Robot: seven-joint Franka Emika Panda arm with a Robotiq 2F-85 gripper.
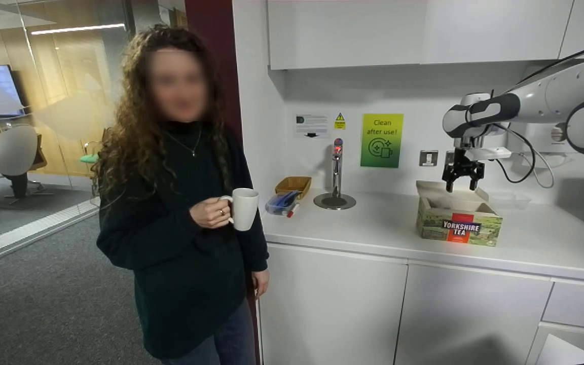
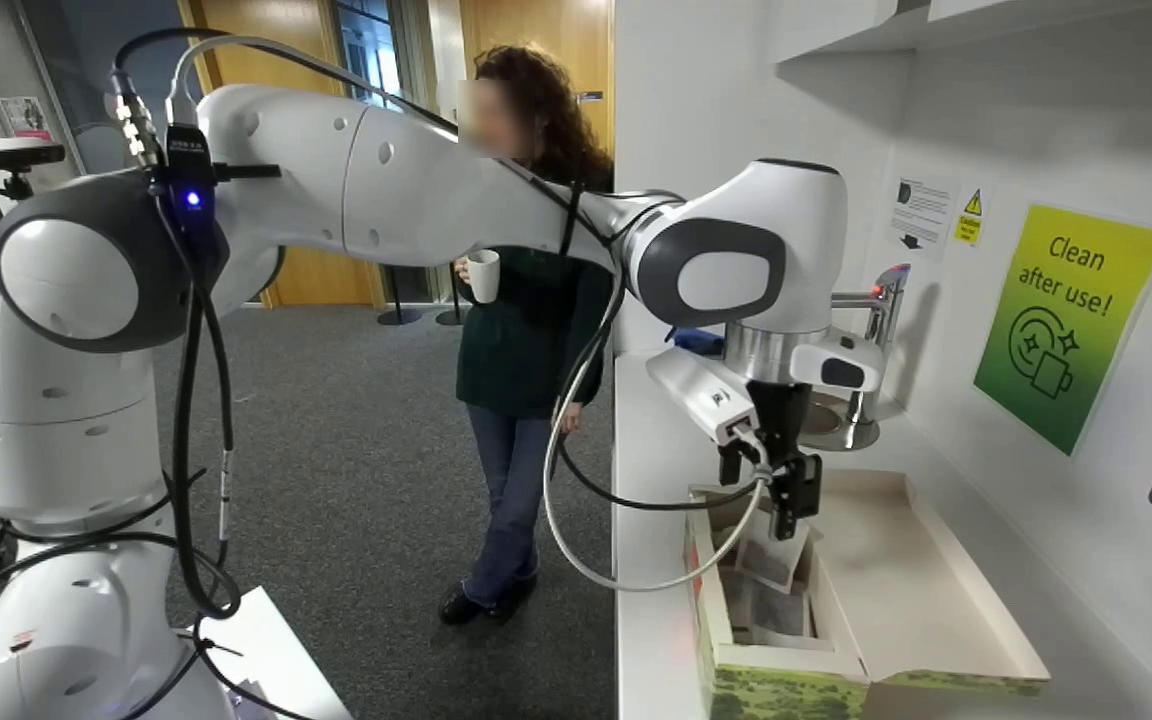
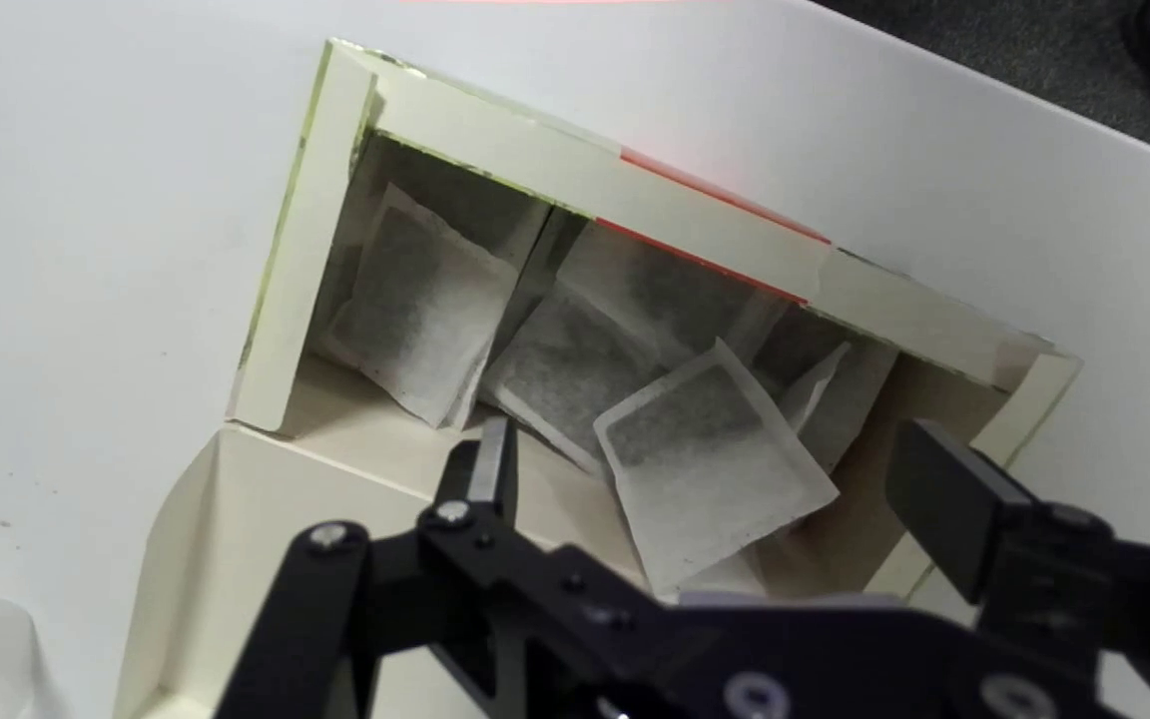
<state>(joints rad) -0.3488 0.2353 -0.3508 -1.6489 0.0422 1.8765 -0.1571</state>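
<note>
Right of the slender chrome tap (image 1: pixel 337 175), on the flat white worktop (image 1: pixel 373 228), in an exterior view: open, rectangular, green-and-red cardboard tea box (image 1: pixel 459 230); above, black two-finger gripper (image 1: pixel 461 186), spread wide, empty; within, square white paper tea bag (image 3: pixel 710 464), loose atop further bags (image 3: pixel 565 369); advisable: straight descent, light pinch, clearance from box walls

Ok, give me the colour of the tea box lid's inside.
The tea box lid is cream inside, clearest in an exterior view.
</note>
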